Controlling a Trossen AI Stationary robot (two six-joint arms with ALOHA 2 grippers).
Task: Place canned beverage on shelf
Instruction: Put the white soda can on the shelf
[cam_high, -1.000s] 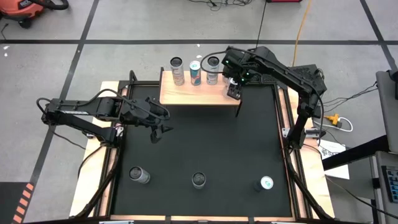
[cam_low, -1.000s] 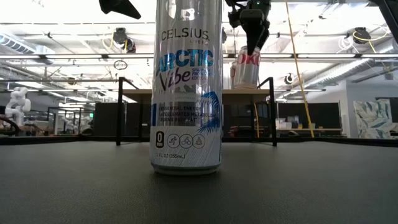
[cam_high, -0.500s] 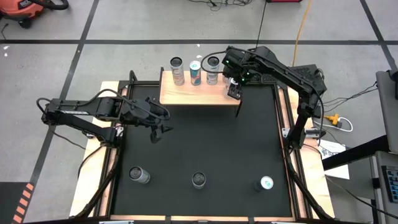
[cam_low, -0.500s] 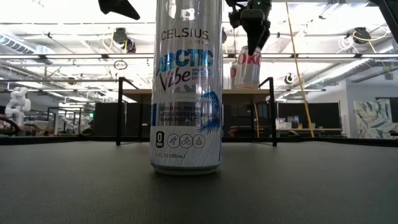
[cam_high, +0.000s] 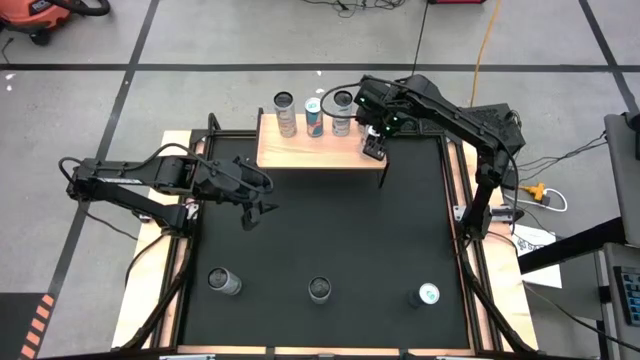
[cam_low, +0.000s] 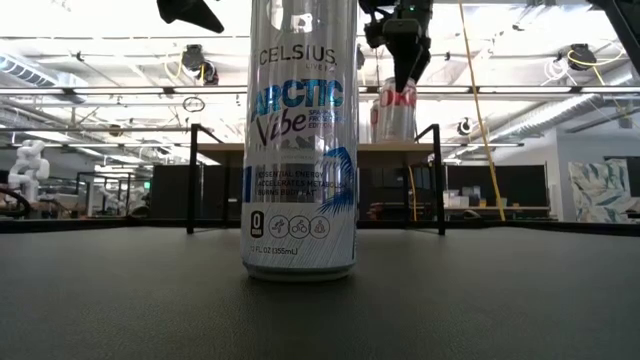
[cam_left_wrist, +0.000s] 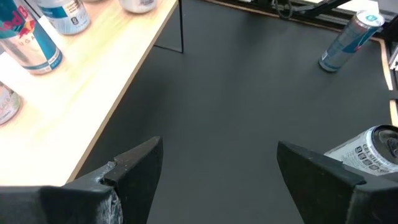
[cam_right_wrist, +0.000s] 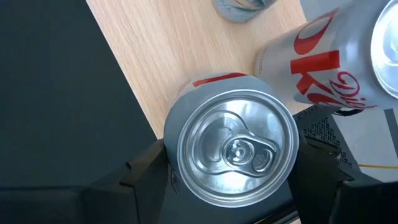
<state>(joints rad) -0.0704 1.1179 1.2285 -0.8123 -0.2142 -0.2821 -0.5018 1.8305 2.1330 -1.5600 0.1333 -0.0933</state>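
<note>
The right gripper is over the right end of the shelf, and its two fingers stand on both sides of a silver can, which it grips from above. This can is upright, and its bottom seems to rest on the wood of the shelf near the edge, though the contact is not clearly visible. Just beside it stands a Diet Coke can, to the right of three cans in a row along the back of the shelf: a grey can, a blue can and another grey can. The left gripper waits above the black surface on the left side, with its fingers wide apart and nothing between them. Near the front edge of the surface stand three more cans, well apart: a silver-white can with a dark top, a Celsius can and a Red Bull can.
</note>
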